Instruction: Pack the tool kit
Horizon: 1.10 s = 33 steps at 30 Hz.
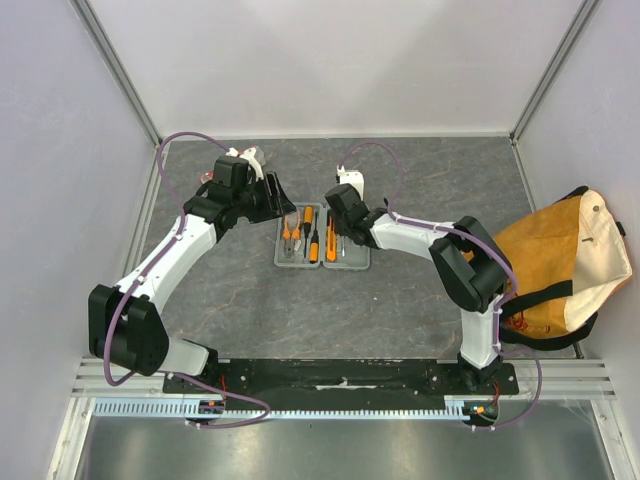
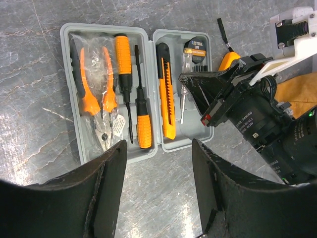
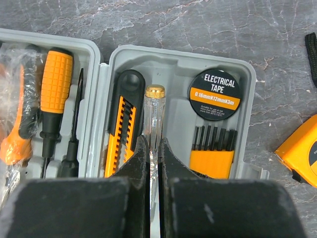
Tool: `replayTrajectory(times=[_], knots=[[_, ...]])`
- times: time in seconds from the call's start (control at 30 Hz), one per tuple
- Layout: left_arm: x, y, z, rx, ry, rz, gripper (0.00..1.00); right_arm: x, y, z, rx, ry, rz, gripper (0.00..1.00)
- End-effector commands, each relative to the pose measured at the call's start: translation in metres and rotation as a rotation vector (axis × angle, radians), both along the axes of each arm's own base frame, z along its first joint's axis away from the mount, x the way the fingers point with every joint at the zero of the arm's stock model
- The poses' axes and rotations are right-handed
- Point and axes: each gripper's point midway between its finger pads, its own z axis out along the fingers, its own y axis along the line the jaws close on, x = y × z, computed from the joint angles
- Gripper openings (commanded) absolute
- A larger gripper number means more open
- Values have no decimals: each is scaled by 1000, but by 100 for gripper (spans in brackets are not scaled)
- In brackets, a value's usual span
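Tool kit (image 1: pixel 298 264) lies open in the middle of the top view. My right gripper (image 3: pixel 152 148) pinches the clear tester pen (image 3: pixel 154 109) above its slot, I think to seat it. My left gripper (image 2: pixel 158 148) hovers spread and empty above the left edge of the case.
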Motion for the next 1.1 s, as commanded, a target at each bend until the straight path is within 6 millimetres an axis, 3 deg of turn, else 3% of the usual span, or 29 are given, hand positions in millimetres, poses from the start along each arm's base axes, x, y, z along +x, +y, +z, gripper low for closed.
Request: replayTrajectory(times=[0.0,0.4,0.63,1.07], knots=[[5,2,11,14,-57,-16,61,19,4,14,8,-68,-45,0],[8,4,11,28,-59,-12,61,29,0,-6,-19,-53,-129,5],[8,5,9,31,-52,-7,61,22,-5,-14,-31,-19,-154,11],[8,4,8,34,-50,-10,61,2,0,-20,-29,58,-98,11]])
